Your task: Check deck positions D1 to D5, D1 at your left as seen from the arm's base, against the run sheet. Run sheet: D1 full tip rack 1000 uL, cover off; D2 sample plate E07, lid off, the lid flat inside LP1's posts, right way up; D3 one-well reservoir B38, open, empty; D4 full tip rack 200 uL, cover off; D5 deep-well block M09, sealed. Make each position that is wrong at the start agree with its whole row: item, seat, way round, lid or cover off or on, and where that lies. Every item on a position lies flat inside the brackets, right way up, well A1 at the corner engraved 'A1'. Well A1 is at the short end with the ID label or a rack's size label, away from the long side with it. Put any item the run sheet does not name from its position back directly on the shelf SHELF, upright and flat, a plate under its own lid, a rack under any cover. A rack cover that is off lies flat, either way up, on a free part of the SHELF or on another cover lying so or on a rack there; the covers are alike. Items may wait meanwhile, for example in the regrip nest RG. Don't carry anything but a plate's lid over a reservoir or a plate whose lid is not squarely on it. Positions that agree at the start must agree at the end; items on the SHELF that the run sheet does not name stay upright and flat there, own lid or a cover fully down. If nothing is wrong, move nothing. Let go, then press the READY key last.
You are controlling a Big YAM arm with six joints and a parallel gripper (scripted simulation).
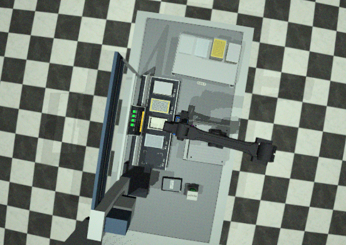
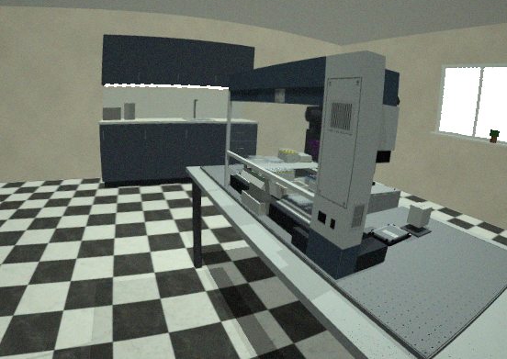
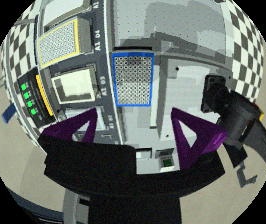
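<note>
Four items are counted on the shelf (image 1: 200, 71) and four along the deck (image 1: 147, 155); the blue-framed plate (image 3: 132, 79) is seen beside the deck, long axis along it; the gripper (image 3: 140, 135) is spread fully, nothing held

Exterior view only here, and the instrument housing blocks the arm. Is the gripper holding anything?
Observer: No. The wrist view shows the gripper wide open, with nothing between its purple fingers.
Operator: Where is it?
Observer: In the top view it is beside the deck row, next to the cream reservoir. In the wrist view a blue-framed grid item lies just ahead of it.
Operator: Any slot bare?
Observer: In the top view the end slot nearest the instrument's column shows only brackets. The other four slots hold items.
</note>
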